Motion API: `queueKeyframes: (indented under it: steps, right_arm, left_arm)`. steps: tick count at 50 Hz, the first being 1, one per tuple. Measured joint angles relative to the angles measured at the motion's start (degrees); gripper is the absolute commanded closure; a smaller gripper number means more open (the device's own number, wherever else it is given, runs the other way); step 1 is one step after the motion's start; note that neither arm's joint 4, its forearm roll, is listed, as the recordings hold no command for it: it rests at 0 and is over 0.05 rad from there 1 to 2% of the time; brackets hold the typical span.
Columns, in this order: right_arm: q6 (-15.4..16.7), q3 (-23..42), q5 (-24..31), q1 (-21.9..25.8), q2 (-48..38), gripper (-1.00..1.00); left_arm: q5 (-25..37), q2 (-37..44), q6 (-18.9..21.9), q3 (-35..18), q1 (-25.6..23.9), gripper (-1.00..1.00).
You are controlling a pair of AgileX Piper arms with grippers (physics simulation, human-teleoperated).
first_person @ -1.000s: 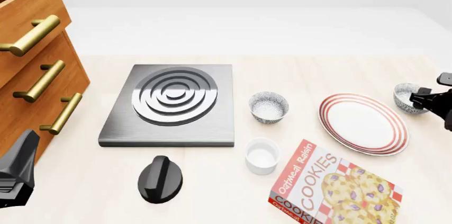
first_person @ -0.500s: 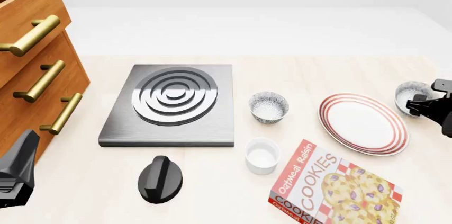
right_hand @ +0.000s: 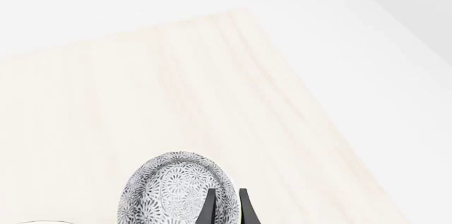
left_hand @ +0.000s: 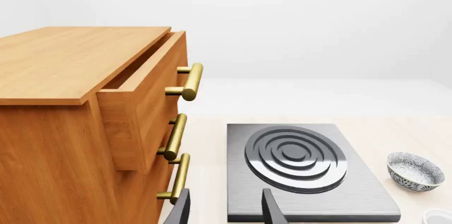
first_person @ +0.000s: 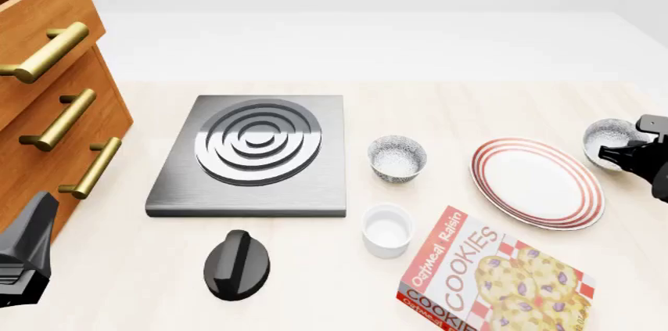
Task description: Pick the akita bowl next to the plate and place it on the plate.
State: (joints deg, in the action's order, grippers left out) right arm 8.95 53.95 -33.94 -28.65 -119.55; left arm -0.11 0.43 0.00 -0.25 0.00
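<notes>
Cookie box (first_person: 490, 276) — "Oatmeal Raisin", "COOKIES" in red lettering

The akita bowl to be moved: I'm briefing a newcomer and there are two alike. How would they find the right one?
Start at the plate, the wide white dish with red rings on the table's right. The akita bowl sits just beyond its far right rim, with the right end effector at it. Its speckled twin stands left of the plate, nearer the stove plate.
</notes>
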Motion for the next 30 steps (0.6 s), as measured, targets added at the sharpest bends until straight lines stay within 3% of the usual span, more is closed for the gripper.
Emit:
queueKeyframes:
  steps: [30]
  right_arm:
    - [-3.56, -1.42, 4.33, 2.17, 5.08, 1.0]
  left_arm:
    - [0.0, 0.0, 0.0, 0.0, 0.0, -1.0]
